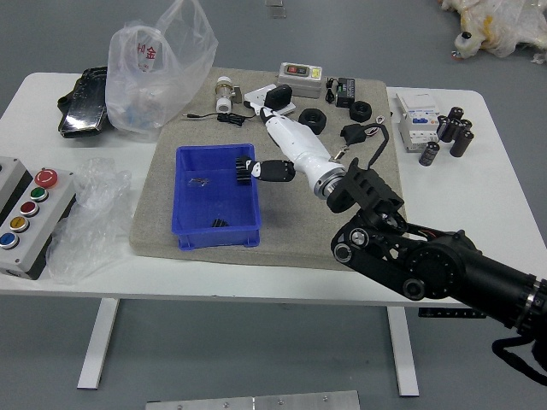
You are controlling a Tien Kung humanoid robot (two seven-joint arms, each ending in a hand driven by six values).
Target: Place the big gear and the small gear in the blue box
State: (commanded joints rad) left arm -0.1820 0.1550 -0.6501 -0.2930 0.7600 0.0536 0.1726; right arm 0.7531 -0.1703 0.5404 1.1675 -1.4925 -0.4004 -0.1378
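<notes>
One hand is at work, my right hand point(301, 154), with its thumb point(273, 171) set wide apart from the other fingers point(275, 125), which stretch toward the far side; nothing sits pinched between them. The thumb's tip meets the big gear point(243, 172) in my view, though I can't tell whether they touch. Two gears are inside the single blue box point(193, 212): the big one at the right wall, toward the far end, seen nearly edge-on as a black block of ridged teeth, and the small gear point(220, 223), black and notched, low on the floor toward the near end. One thin, metallic-looking bit point(198, 181) lies left of them, too small for me to name. The box is smooth, shiny plastic, roughly rectangular, on one matte grey mat point(291, 231). Beyond the hand I count two thick black rings point(313, 120), round and dull, one grey case point(300, 79), one white fitting point(224, 94) and one black plug point(278, 96) over a white plate point(261, 97). Far right, several ribbed black cylinders point(430, 153) stand beside one white boxy unit point(417, 121). Over on the left are one glossy black packet point(84, 104), two crinkled see-through bags point(161, 77), far and near, and one control box point(32, 224) with five round buttons, the red one biggest.
</notes>
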